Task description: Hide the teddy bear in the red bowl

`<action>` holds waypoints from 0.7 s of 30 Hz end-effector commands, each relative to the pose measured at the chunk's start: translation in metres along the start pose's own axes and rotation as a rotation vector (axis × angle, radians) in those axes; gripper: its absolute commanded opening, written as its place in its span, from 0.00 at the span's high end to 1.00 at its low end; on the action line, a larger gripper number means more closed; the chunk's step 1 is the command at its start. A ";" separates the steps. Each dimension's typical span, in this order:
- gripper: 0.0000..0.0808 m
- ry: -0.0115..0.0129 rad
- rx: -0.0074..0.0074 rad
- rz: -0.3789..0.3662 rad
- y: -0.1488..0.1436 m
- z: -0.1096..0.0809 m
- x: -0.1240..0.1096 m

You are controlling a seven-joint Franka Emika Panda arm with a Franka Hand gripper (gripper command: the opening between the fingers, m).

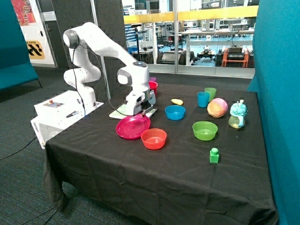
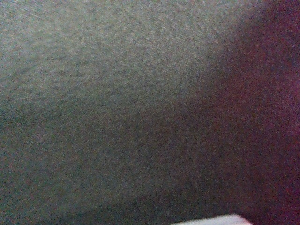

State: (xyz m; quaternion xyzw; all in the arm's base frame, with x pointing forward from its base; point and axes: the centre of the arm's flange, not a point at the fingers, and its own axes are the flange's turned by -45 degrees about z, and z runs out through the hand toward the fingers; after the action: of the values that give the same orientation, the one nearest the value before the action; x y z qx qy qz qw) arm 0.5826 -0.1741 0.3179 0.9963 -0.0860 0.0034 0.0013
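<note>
Red bowl (image 1: 153,86) in front of gripper (image 1: 137,111)

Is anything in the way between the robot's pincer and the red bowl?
Nothing that I can see. The pincer sits low at the table by the magenta plate, and the red bowl stands just in front of it. I cannot see the teddy bear anywhere.

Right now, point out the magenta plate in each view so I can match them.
Outside view: the magenta plate lies on the black tablecloth, beside the lowered gripper and the orange-red bowl.
Wrist view: not recognisable; only a vague reddish patch shows.
Shared landmark: the black tablecloth.
</note>
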 end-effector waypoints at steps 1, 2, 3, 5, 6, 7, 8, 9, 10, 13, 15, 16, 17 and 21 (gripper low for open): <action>1.00 -0.0070 0.0022 -0.025 -0.005 -0.028 0.000; 1.00 -0.0070 0.0022 -0.026 -0.005 -0.030 0.000; 1.00 -0.0070 0.0022 -0.026 -0.006 -0.031 -0.001; 1.00 -0.0070 0.0022 -0.033 -0.007 -0.036 -0.002; 1.00 -0.0070 0.0022 -0.038 -0.008 -0.039 -0.002; 1.00 -0.0070 0.0022 -0.042 -0.010 -0.042 -0.003; 1.00 -0.0070 0.0022 -0.046 -0.011 -0.046 -0.004; 1.00 -0.0070 0.0023 -0.048 -0.012 -0.048 -0.005; 1.00 -0.0070 0.0023 -0.052 -0.013 -0.051 -0.006; 1.00 -0.0070 0.0023 -0.057 -0.015 -0.057 -0.007; 1.00 -0.0070 0.0023 -0.068 -0.018 -0.062 -0.009; 1.00 -0.0070 0.0023 -0.073 -0.020 -0.064 -0.010; 1.00 -0.0070 0.0024 -0.081 -0.022 -0.066 -0.012; 1.00 -0.0069 0.0025 -0.129 -0.034 -0.076 -0.021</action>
State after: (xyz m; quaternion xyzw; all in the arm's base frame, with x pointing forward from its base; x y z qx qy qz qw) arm 0.5763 -0.1538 0.3729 0.9988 -0.0499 -0.0023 -0.0003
